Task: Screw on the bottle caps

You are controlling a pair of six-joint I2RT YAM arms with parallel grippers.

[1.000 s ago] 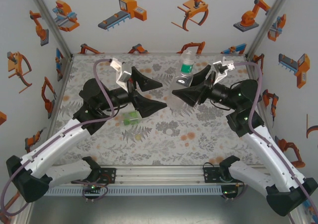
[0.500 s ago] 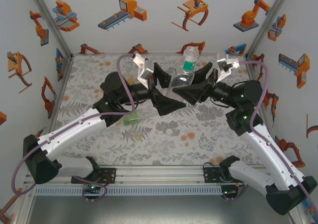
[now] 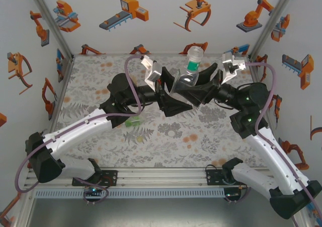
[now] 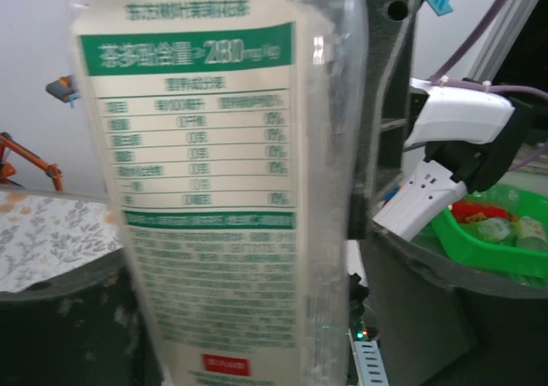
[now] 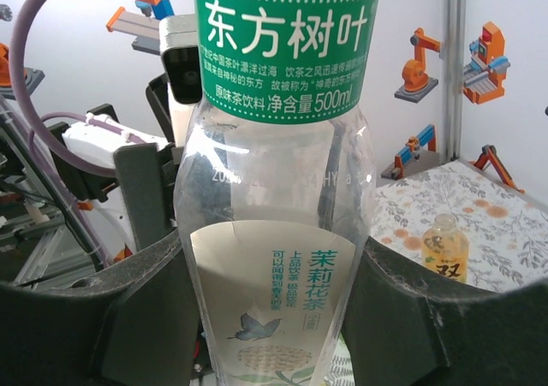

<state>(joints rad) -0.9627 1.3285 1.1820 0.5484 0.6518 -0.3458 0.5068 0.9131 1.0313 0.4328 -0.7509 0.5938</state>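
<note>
The slim clear bottle [image 3: 193, 65] with the white-green label hangs in the air at mid-back, tilted, neck up. My right gripper [image 3: 195, 86] is shut on its body, its fingers pressing both sides in the right wrist view [image 5: 274, 317]. My left gripper [image 3: 178, 92] has come in from the left and is closing on the bottle's lower part; the printed back label [image 4: 205, 189] spans most of the left wrist view. Whether a cap sits on the neck I cannot tell. A squat green-tinted bottle [image 3: 134, 120] lies on the table below the left arm, a small pale cap [image 3: 139, 137] near it.
An amber bottle [image 5: 445, 247] with a yellow label stands on the flowered table [image 3: 211, 136] at the left. A green tray [image 4: 492, 236] of small items appears behind my left fingers. Walls close in the back and both sides.
My left arm has swung right to the bottle and its jaws are closing around it. My right gripper has kept its grip and lifted the bottle a little.
</note>
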